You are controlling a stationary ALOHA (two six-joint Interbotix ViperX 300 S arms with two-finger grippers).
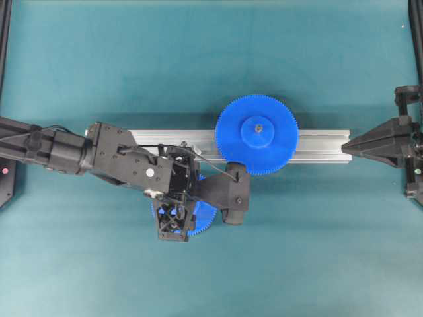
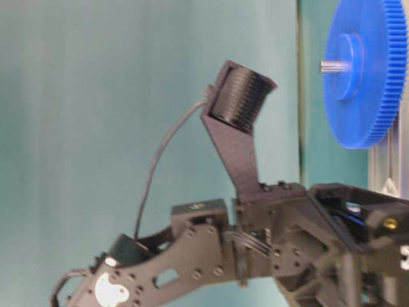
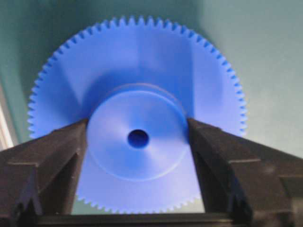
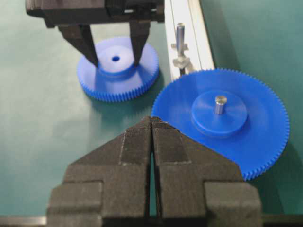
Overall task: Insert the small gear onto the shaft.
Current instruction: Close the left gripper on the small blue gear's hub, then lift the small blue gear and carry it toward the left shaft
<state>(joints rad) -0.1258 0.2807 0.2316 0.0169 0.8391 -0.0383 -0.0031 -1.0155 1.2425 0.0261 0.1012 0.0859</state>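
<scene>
The small gear [image 3: 137,156] lies flat on the teal table, hub up with a dark centre hole. My left gripper [image 3: 137,122] reaches down over it, one finger touching each side of the raised hub, shut on it. In the right wrist view the same gear [image 4: 147,66] sits left of the rail with the left gripper [image 4: 116,60] on its hub. The shaft [image 4: 180,34], a short silvery pin on a small bracket, stands bare on the rail beside it. From overhead the left gripper [image 1: 173,221] hides most of the small gear [image 1: 207,214]. My right gripper [image 4: 151,119] is shut and empty.
A larger blue gear [image 1: 256,135] with a grey pin through its hub sits on the long aluminium rail [image 1: 317,145], just right of the shaft. The right gripper [image 1: 346,146] rests at the rail's right end. Black frame posts stand at the table's side edges.
</scene>
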